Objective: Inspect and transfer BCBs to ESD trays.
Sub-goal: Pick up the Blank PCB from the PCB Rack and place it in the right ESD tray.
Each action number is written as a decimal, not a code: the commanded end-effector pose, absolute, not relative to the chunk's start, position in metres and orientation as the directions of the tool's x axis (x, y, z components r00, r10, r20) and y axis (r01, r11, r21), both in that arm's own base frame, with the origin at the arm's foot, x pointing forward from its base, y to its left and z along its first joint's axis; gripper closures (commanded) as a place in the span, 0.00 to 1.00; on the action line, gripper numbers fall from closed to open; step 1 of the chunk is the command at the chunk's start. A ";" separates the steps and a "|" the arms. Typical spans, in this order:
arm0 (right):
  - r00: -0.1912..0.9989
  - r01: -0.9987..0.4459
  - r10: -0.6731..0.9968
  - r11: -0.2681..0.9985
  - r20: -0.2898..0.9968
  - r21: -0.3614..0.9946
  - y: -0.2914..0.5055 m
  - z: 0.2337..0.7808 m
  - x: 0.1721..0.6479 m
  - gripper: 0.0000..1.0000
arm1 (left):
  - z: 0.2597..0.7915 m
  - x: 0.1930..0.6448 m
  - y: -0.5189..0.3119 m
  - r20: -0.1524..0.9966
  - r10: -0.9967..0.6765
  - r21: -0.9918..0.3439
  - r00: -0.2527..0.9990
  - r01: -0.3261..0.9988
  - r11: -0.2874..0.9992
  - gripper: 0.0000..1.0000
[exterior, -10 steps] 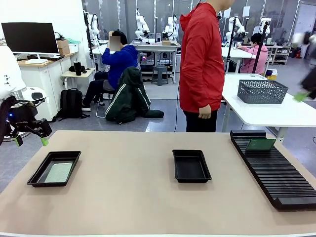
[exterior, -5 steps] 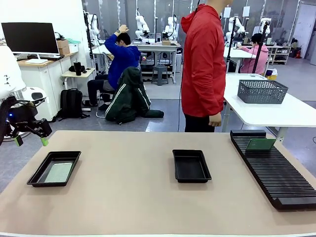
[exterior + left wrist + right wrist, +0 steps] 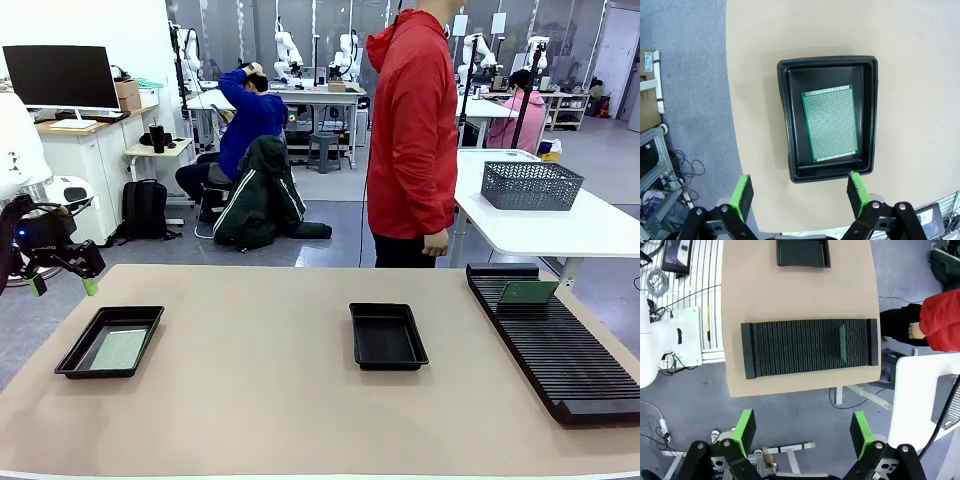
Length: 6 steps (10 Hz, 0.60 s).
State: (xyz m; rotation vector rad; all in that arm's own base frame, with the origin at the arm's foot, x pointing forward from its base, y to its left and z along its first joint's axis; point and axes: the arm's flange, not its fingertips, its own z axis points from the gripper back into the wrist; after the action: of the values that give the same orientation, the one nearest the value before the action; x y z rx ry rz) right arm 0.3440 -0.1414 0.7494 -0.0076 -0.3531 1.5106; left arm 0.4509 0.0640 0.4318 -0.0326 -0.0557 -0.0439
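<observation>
We're watching the person (image 3: 410, 130) in the front view, and the top edge takes the head. The rack (image 3: 555, 345) runs off the right edge, and its slots swallow the bottom of the board (image 3: 528, 292). From our right wrist that board sits edge-on, its face unreadable, and the top edge cuts the tray (image 3: 803, 264).

A lab, with workbenches (image 3: 530, 228) and a monitor (image 3: 60, 76).
</observation>
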 end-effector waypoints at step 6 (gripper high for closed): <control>0.028 -0.974 0.976 0.075 0.216 -0.214 -0.139 0.748 0.347 0.00 | 0.429 0.451 0.065 0.067 -0.041 -0.028 0.997 0.043 0.999 0.00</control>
State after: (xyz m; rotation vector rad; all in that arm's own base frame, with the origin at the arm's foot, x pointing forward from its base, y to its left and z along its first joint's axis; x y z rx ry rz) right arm 0.3468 -0.1391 0.7478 -0.0097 -0.3380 1.5035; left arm 0.4509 0.0640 0.4318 -0.0326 -0.0557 -0.0439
